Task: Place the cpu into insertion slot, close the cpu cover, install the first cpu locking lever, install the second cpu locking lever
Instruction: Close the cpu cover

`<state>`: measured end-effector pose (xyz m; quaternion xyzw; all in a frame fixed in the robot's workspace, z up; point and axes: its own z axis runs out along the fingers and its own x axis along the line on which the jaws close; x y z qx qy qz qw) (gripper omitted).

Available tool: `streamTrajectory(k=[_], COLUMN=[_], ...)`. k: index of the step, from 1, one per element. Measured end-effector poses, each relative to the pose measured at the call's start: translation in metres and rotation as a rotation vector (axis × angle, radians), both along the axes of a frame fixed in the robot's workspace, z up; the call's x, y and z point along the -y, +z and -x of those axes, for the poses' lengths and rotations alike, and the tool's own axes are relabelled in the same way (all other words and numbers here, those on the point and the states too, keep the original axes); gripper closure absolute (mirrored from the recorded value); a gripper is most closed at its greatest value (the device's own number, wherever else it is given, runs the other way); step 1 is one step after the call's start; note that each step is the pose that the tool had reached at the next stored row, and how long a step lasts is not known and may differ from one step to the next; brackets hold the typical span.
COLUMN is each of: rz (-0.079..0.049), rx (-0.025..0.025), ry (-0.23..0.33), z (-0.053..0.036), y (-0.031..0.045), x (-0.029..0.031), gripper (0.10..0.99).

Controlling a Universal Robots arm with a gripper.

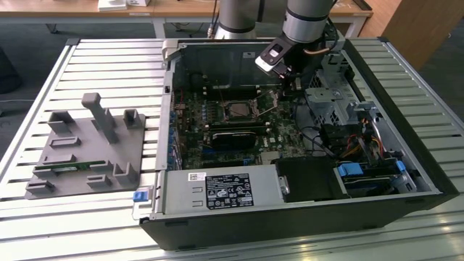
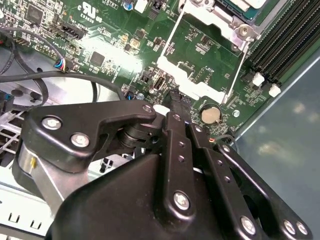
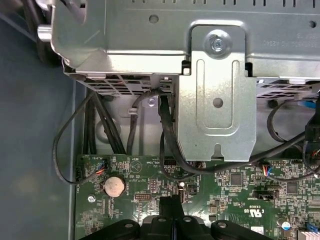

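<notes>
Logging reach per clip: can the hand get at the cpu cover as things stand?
Likely yes: the hand hangs right at the cover edge, over the board, with nothing standing between them.

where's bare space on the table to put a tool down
Bare silver slatted metal table beyond the grey plastic fixture plate and on its near side, exterior view's left. Crowded inside the open black computer case around the gripper.
</notes>
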<state>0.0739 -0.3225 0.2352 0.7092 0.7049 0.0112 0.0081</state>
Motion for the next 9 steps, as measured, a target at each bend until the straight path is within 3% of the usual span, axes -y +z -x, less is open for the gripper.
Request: streamTrajectory(k=[9], rz=[0.000], rx=[0.0000], ry=[0.000], z=[0.0054], y=[0.0000], x=[0.0000], gripper=[0.980])
